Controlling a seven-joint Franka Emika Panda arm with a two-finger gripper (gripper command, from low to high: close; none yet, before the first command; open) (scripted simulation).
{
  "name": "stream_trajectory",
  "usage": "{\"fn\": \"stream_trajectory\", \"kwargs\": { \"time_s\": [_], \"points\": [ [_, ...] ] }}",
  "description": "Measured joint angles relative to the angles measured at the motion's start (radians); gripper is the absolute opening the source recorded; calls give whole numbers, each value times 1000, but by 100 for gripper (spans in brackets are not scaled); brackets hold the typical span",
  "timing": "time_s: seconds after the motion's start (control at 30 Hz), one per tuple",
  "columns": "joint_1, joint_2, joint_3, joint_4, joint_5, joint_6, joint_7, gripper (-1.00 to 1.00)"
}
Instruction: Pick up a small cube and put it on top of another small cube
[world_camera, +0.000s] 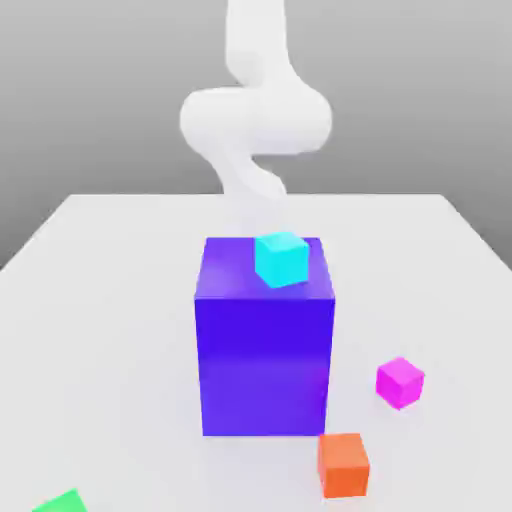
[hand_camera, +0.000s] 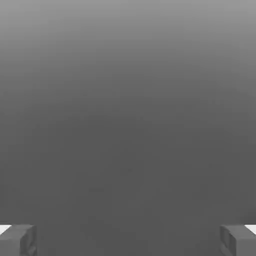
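Observation:
A small cyan cube (world_camera: 280, 258) rests on top of a tall blue-purple block (world_camera: 265, 350) in the middle of the white table (world_camera: 100, 300). A small magenta cube (world_camera: 400, 382) lies on the table toward the exterior view's right of the block. An orange cube (world_camera: 344, 464) sits in front of the block, and a green cube (world_camera: 62, 502) lies at the near corner on the exterior view's left. My white arm (world_camera: 255, 120) rises behind the block. In the hand view my gripper (hand_camera: 128, 240) is open, its fingertips (hand_camera: 17, 240) far apart with nothing between them, facing plain grey background.
The tall block stands between the arm and the cubes at the front. Bare tabletop stretches along both sides of the block and behind it.

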Motion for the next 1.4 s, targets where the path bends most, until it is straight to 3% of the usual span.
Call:
{"fn": "stream_trajectory", "kwargs": {
  "time_s": [0.27, 0.5, 0.67, 0.87, 0.9, 1.17, 1.4],
  "points": [
    [136, 300, 92, -190, 71, 202, -36, 0],
    [233, 559, 201, -354, 70, 378, -22, 0],
    [302, 744, 245, -460, -48, 504, 70, 0],
    [426, 963, 84, -434, -226, 672, 203, 0],
    [452, 998, 56, -427, -236, 701, 211, -100],
    [447, 985, 62, -431, -233, 691, 209, -100],
    [394, 762, 161, -451, -18, 516, 59, -100]
  ]
}}
